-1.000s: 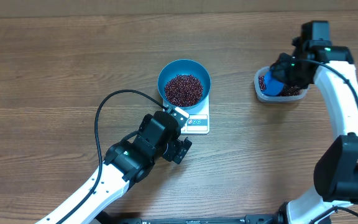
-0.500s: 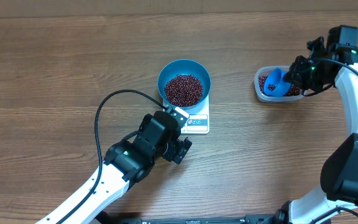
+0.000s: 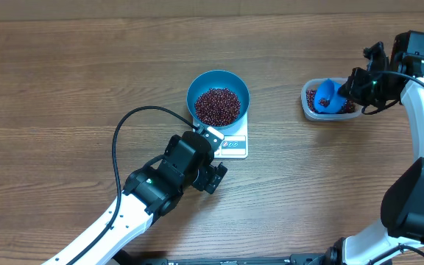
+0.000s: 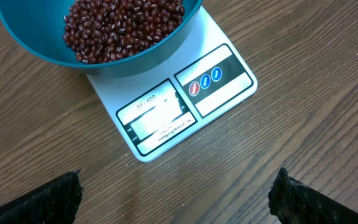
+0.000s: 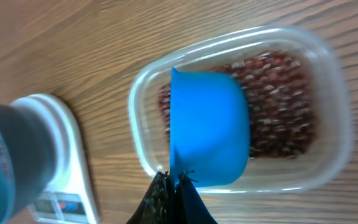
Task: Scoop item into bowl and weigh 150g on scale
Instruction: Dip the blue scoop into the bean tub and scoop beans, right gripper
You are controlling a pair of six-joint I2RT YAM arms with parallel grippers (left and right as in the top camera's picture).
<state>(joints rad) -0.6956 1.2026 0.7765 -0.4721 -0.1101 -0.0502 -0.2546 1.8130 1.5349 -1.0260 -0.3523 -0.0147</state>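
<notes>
Deep blue round bowl (image 4: 36, 46) of dark red-brown beans (image 4: 120, 28) sits on the flat white square scale (image 4: 207, 46). Left gripper (image 4: 176, 196) gapes wide, empty, before its front edge. Right gripper (image 5: 174, 193) pinches a small blue plastic scoop (image 5: 209, 127) over the clear plastic tub (image 5: 328, 81).

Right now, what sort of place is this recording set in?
Probably a robot lab bench, not a kitchen: a wooden table, the left arm and right arm over it, and a weighing setup: blue bowl of beans on a white scale, plus a clear tub.
</notes>
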